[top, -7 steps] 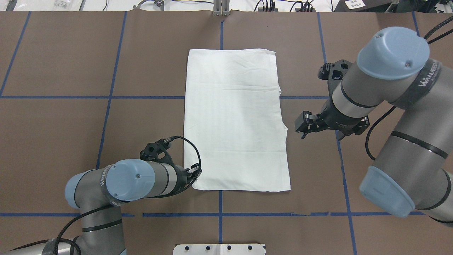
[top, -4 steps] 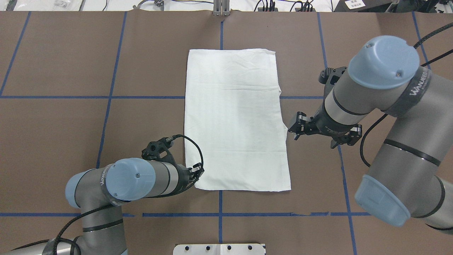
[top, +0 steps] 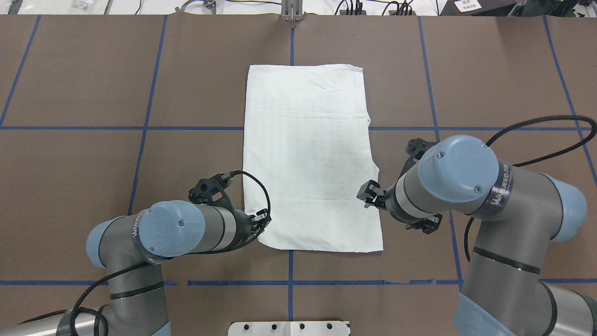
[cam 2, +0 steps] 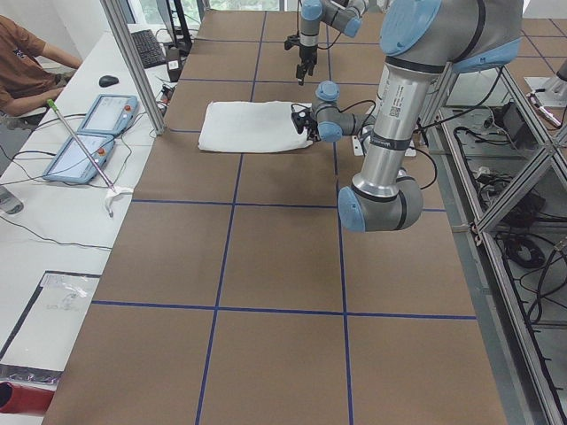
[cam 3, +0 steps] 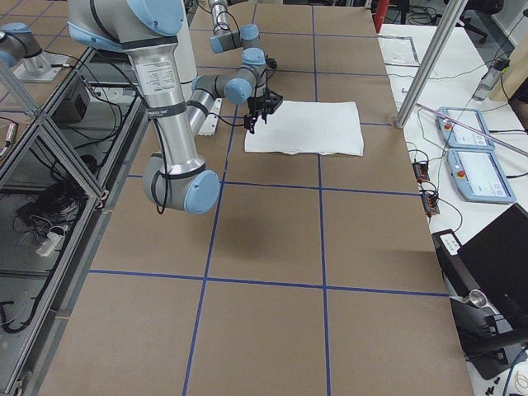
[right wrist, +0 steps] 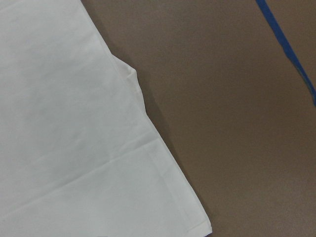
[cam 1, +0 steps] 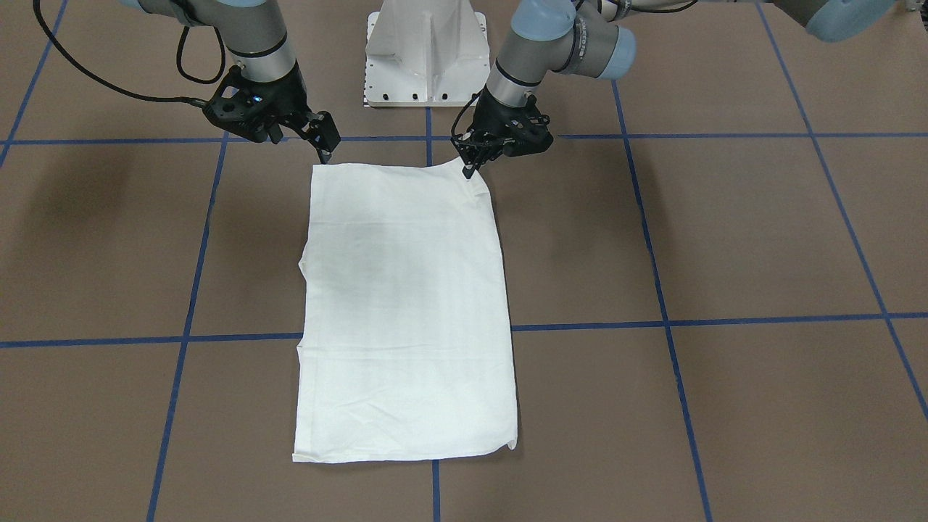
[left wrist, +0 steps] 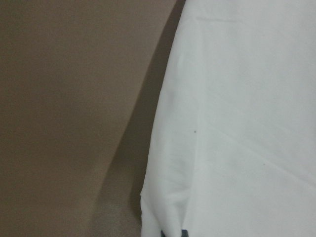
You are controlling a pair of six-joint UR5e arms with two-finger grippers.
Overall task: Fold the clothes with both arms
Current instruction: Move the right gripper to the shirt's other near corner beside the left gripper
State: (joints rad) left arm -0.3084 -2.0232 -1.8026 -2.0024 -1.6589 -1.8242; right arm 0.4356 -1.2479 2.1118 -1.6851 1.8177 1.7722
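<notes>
Worktop (top: 93, 70) covered in brown paper fills every view, crossed by blue tape lines (top: 140, 128) that mark a grid. Two silver-grey arms with light blue joint caps reach over it from the robot's side: the right arm (top: 459, 175) bends in toward the middle, and the left arm (top: 172, 235) lies low and nearly level with the surface.

Between them lies the shirt (top: 310, 154), folded into a long white rectangle with its plain side up. It rests flat at the centre of the worktop, its long edges running away from the robot, with faint creases across it. A white pedestal base (cam 1: 424, 43) stands at the robot's edge.

The left end effector (cam 1: 470, 168) is at the shirt's near corner on the robot's left, its fingers drawn together on the fabric, which puckers and rises a little there. The right end effector (top: 368, 195) hovers over the shirt's right edge close to the other near corner, fingers spread apart and gripping nothing.
</notes>
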